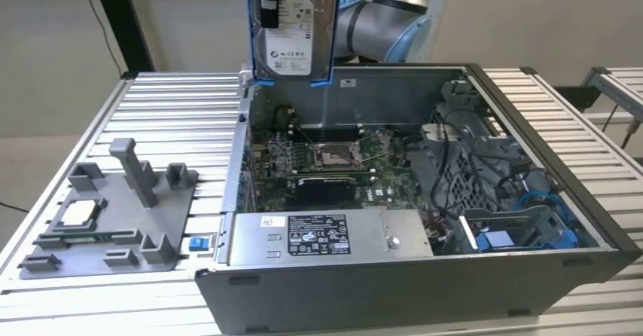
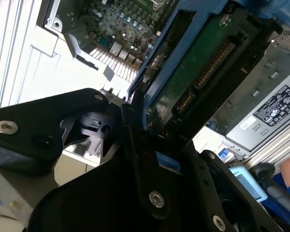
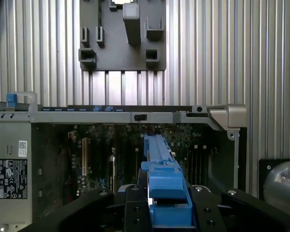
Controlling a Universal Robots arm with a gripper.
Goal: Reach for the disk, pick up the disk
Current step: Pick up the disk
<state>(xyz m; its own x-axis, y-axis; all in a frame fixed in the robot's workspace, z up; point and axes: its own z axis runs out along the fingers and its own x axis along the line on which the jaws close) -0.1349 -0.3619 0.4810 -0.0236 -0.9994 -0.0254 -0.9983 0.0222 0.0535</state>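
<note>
Disk [image 1: 291, 35] hangs upright at the top centre of the exterior view, lifted clear above the back wall of the open computer case [image 1: 402, 291], with its white label facing the camera and its blue bracket [image 1: 249, 42] running down both long sides. The upper end of the disk leaves the frame there, and the grey arm [image 1: 387, 19] stands just behind it, on the exterior view's right. In the second wrist view the disk [image 2: 193, 72] shows its green circuit board side, and the black jaws are closed on its lower end, pressing on the blue frame from both sides; the gripper [image 2: 154, 140] sits in the lower middle of that frame. In the first wrist view the blue bracket [image 3: 166, 188] stands edge-on in the lower centre, held between the two black fingers [image 3: 130, 203] of the gripper [image 3: 169, 212], and the motherboard [image 3: 111, 159] lies below it inside the case. In the exterior view the case fills the centre and right of the frame, with the silver power supply [image 1: 321, 234] at its front. A grey fixture plate [image 1: 111, 215] lies on the ribbed metal desk [image 1: 181, 110] at the lower left, well apart from the disk, and a small square chip [image 1: 78, 212] rests on it. A small blue clip [image 1: 198, 242] lies just beside the plate, near the case.
</note>
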